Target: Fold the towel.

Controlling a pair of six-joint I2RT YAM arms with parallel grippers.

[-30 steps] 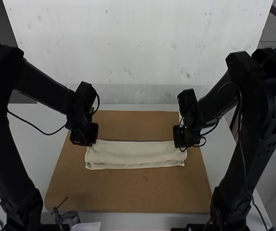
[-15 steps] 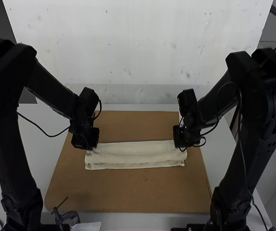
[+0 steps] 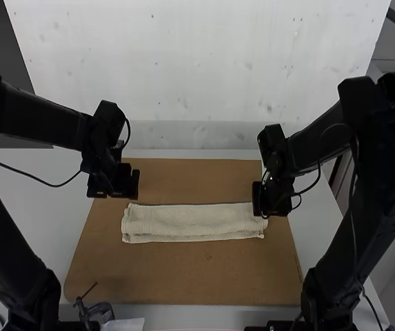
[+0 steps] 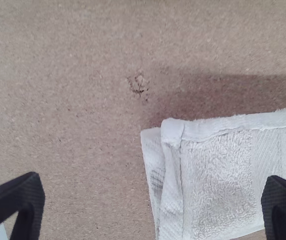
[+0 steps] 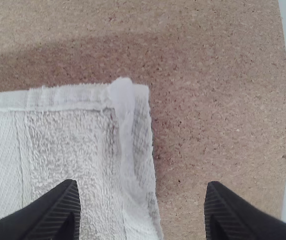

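1. Nearby, a dark metal clamp (image 3: 100, 312) sits at the near edge of the white desk (image 3: 45, 221), probably to keep the flat brown board (image 3: 197, 276) from sliding.
2. Beyond it, the cream terry towel (image 3: 194, 223) lies on the board, folded into a narrow strip, likely set crosswise so that each arm can reach one end. Its long axis runs left to right, almost parallel to the board's near edge, the right end a touch farther off. At the left end, a lower layer peeks out past the top one.
3. The right claw (image 5: 143, 187) is over the right end, its fingers wide apart and gripping nothing, presumably after a grip or a tidy-up there.
4. Slightly farther, the left claw (image 4: 153, 182) is beside the far left corner, also spread wide and empty, perhaps to leave the fold undisturbed.
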